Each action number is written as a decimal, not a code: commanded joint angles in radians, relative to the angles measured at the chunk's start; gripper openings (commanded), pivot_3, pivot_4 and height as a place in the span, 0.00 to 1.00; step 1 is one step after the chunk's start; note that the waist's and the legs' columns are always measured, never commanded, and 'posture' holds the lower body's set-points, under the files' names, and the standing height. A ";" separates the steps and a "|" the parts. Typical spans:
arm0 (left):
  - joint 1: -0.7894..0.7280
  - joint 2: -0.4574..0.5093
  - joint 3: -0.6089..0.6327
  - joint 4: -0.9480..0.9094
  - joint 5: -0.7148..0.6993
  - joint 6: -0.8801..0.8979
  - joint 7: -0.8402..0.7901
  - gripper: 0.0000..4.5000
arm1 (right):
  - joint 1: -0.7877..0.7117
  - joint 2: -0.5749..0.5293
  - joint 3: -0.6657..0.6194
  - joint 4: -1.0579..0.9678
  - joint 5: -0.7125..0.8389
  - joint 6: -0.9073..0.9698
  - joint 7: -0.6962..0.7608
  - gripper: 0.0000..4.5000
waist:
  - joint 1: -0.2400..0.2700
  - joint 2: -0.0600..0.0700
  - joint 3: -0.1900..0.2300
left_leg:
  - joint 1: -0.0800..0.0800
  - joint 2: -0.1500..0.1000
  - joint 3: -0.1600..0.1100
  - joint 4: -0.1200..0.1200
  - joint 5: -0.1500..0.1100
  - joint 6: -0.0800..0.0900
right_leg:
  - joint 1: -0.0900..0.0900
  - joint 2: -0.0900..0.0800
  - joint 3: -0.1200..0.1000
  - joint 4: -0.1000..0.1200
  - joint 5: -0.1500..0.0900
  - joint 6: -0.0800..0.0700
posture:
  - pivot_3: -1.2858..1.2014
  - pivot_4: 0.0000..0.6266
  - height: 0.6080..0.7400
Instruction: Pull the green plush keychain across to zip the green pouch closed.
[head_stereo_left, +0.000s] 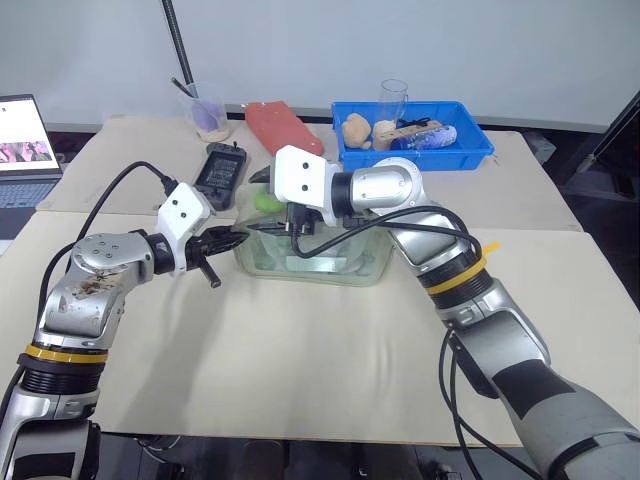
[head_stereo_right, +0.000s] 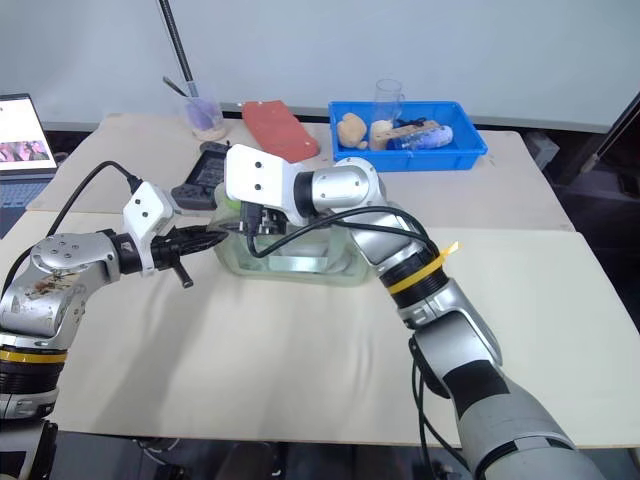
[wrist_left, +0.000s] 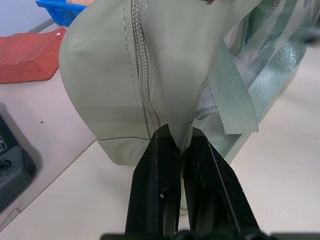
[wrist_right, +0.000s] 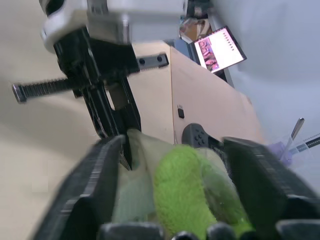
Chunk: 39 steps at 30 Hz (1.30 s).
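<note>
The green pouch (head_stereo_left: 312, 266) stands mid-table, pale sage with clear side panels. My left gripper (wrist_left: 177, 135) is shut on the fabric at the pouch's left end, just below the zipper (wrist_left: 142, 75). It is also seen from the head view (head_stereo_left: 232, 241) and from the right wrist view (wrist_right: 107, 107). The green plush keychain (wrist_right: 185, 190) lies on top of the pouch at that same end (head_stereo_left: 266, 201). My right gripper (wrist_right: 175, 145) reaches in from the right and straddles the plush, with its fingers (wrist_right: 102, 170) open and a gap at each side.
A blue bin (head_stereo_left: 470, 152) with toys and a clear glass (head_stereo_left: 394, 97) sits behind the pouch to the right. A red block (head_stereo_left: 285, 127), a black handheld device (head_stereo_left: 220, 170) and a cup with a brush (head_stereo_left: 208, 118) lie behind. A laptop (head_stereo_left: 25, 140) is far left.
</note>
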 joint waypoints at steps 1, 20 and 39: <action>0.009 -0.003 0.011 -0.032 0.005 -0.003 0.007 0.00 | -0.028 -0.025 0.002 0.015 -0.043 -0.080 -0.003 0.44 | 0.000 0.000 0.000 | 0.000 0.000 0.000 0.000 0.000 0.000 | 0.000 0.000 0.000 0.000 0.000 0.000 | 0.52 0.24 1.00; 0.005 -0.002 0.017 -0.007 0.017 -0.006 0.019 0.00 | 0.101 -0.248 -0.335 -0.257 0.136 0.265 -0.081 0.00 | 0.005 0.000 0.000 | 0.000 0.000 0.000 0.000 0.000 0.000 | 0.001 -0.001 -0.001 -0.001 0.000 0.000 | 0.52 0.24 1.00; -0.048 -0.015 -0.027 0.123 0.062 -0.078 -0.028 0.00 | 0.549 -0.375 -0.474 -0.273 0.158 0.336 -0.272 0.00 | 0.000 0.000 0.000 | 0.003 0.000 0.001 0.000 0.000 0.000 | 0.004 -0.001 0.000 -0.002 -0.001 0.001 | 0.52 0.24 1.00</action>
